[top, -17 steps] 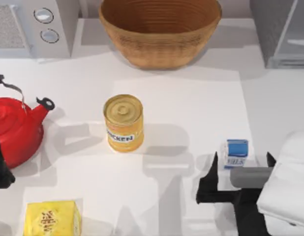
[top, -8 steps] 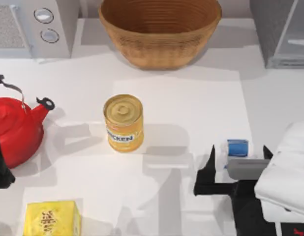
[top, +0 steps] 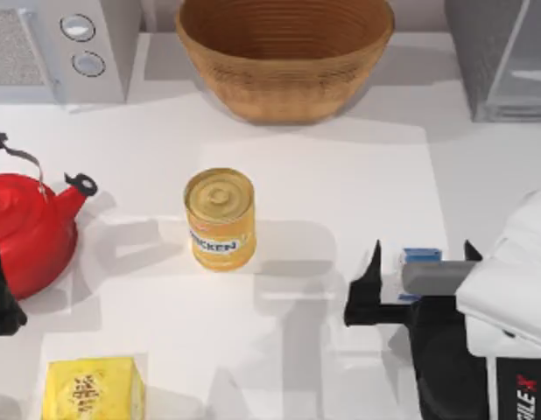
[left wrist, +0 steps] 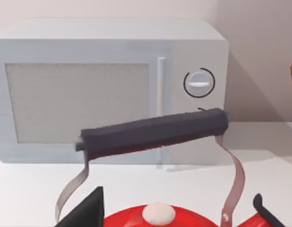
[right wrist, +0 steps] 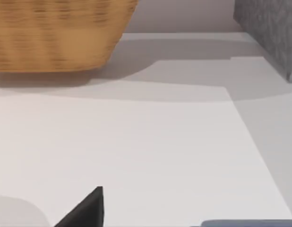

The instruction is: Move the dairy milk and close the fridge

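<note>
The dairy milk [top: 421, 255], a small white carton with a blue top, stands on the table's right side, and a sliver of that top [right wrist: 247, 223] lies at the edge of the right wrist view. My right gripper [top: 422, 262] is open above it, one black finger on each side, and its grey bar hides most of the carton. The fridge [top: 494, 61], a grey speckled box with a pale door panel, sits at the back right, and its corner [right wrist: 273, 28] is in the right wrist view. My left gripper [top: 1, 293] is parked open at the left edge on the near side of the red kettle.
A wicker basket [top: 284, 52] stands at the back centre and a microwave [top: 60, 48] with two knobs at the back left. The red kettle [top: 30, 227] is at the left, a yellow can [top: 220, 219] in the middle, a yellow box [top: 91, 388] at the front left.
My right gripper has slid a little toward the back of the table, covering more of the milk carton. The left arm has not moved.
</note>
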### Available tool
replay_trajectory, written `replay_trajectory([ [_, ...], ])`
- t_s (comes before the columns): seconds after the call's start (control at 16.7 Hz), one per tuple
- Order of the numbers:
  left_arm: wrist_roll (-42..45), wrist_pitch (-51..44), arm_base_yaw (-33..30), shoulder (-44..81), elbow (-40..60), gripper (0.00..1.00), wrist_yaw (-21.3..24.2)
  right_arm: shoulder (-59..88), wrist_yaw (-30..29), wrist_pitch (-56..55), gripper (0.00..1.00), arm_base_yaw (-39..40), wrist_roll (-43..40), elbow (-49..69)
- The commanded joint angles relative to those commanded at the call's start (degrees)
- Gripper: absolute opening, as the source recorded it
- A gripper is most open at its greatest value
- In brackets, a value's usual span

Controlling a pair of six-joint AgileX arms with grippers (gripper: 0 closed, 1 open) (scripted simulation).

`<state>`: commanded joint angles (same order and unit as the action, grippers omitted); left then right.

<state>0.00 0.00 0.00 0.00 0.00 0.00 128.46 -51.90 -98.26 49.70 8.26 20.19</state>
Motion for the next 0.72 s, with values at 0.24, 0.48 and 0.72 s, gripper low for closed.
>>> replay_trajectory([
  [0.24,0.0,0.0,0.0,0.0,0.0,1.0,0.0,0.0,0.0,0.0,0.7,0.0,0.0,0.0],
  [0.48,0.0,0.0,0.0,0.0,0.0,1.0,0.0,0.0,0.0,0.0,0.4,0.0,0.0,0.0],
  [0.72,0.0,0.0,0.0,0.0,0.0,1.0,0.0,0.0,0.0,0.0,0.1,0.0,0.0,0.0],
])
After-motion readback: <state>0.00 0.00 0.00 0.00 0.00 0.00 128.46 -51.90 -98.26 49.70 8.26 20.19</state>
